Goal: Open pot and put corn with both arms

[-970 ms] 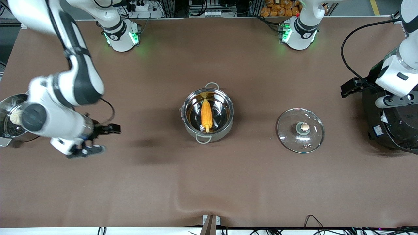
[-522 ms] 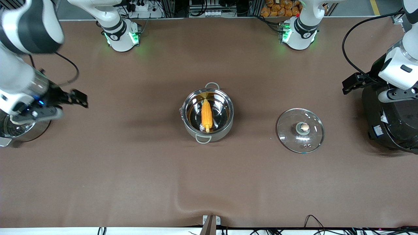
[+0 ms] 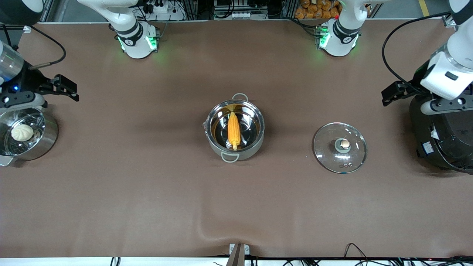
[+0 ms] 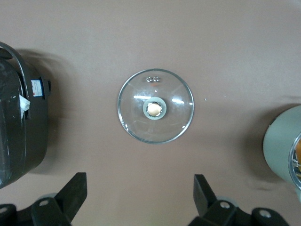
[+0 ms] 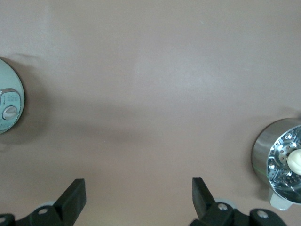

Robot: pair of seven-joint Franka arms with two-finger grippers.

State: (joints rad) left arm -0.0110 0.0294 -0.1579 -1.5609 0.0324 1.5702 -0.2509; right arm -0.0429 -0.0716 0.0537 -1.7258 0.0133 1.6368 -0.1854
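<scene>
Brown cloth over the whole worktop (image 3: 147,207), puckered into a ridge at the middle of the edge nearest the front camera. Farther in, toward the left arm's end, a clear round glass lid (image 3: 340,147) with a tan knob, flat on the cloth, knob up, well apart from the pot. At about the same depth in mid-table, the round shiny stainless-steel pot (image 3: 235,129), uncovered, one loop handle toward the near edge and one toward the bases' edge. Inside it, on the bottom, the yellow-orange corn cob (image 3: 233,130), pale stub pointing to the near edge. At the right arm's end, a shallow steel pan (image 3: 46,138) holding a white bun (image 3: 22,132); at the left arm's end, a big black rice cooker (image 3: 443,140). Higher up, the right gripper (image 5: 136,197) over the cloth close to the pan, spread wide, holding nothing. Likewise the left gripper (image 4: 140,194), over the cloth just beside the rice cooker, spread wide, nothing between the fingers.
</scene>
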